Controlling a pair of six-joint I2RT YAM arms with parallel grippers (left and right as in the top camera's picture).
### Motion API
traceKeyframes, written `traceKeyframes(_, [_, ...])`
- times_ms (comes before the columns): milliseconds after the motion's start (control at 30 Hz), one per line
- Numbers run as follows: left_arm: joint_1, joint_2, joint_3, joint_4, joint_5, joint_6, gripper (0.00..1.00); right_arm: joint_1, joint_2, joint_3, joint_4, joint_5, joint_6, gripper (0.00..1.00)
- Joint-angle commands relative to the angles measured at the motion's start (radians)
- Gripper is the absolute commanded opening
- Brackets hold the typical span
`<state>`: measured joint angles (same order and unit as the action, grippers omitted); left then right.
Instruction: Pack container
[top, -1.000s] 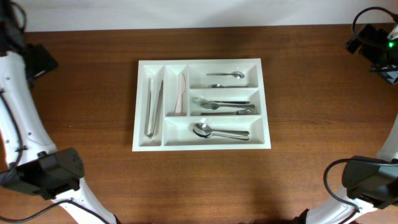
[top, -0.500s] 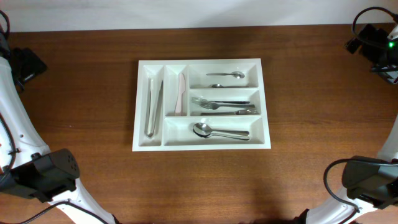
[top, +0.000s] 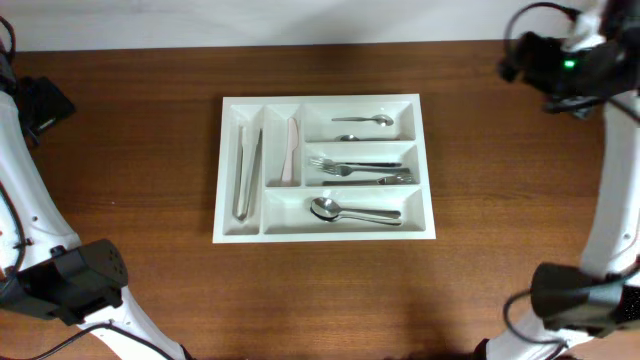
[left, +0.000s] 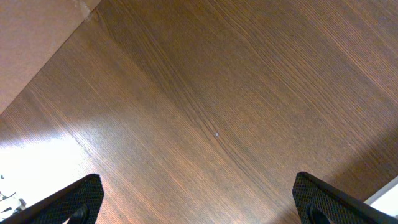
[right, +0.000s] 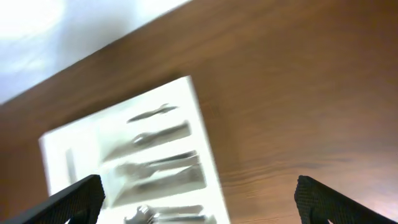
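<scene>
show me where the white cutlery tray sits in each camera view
overhead: cutlery tray in the middle of the picture.
left wrist: not clearly in it; a pale sliver at the lower right edge cannot be identified.
right wrist: lower left, blurred and tilted.
shared landmark: the brown wooden table, in all three views.

From overhead, looks straight down from high up on most of the worktop, container at centre. From the left wrist, faces down, close, past the left tool onto bare wood only. From the right wrist, tilts past the right tool from farther off, blurred; shares the container with overhead.
</scene>
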<state>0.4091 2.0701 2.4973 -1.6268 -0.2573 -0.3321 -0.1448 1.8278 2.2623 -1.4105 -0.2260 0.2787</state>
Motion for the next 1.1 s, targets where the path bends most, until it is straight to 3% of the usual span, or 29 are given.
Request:
traceKeyframes(0, [0.004, -0.008, -0.007, 0.002, 0.008, 0.012, 0.99, 0.086, -0.108, 0.003, 0.0, 0.027, -0.047, 0.99])
traceKeyframes(167, [0.004, -0.008, -0.007, 0.002, 0.008, 0.012, 0.99, 0.164, -0.186, -0.003, 0.056, 0.189, -0.088, 0.99])
traceKeyframes(433, [0.004, -0.008, -0.007, 0.002, 0.008, 0.012, 0.99, 0.171, -0.373, -0.223, 0.502, 0.295, -0.088, 0.99])
traceKeyframes(567, [0.004, -0.008, -0.007, 0.002, 0.008, 0.012, 0.99, 0.171, -0.544, -0.501, 0.679, 0.326, -0.088, 0.99])
traceKeyframes(833, [0.004, -0.008, -0.007, 0.002, 0.008, 0.012, 0.99, 0.171, -0.885, -1.037, 0.786, 0.282, -0.086, 0.99])
traceKeyframes(1067, [0.004, -0.008, -0.007, 0.002, 0.008, 0.012, 0.99, 0.171, -1.215, -1.471, 1.006, 0.291, -0.087, 0.99])
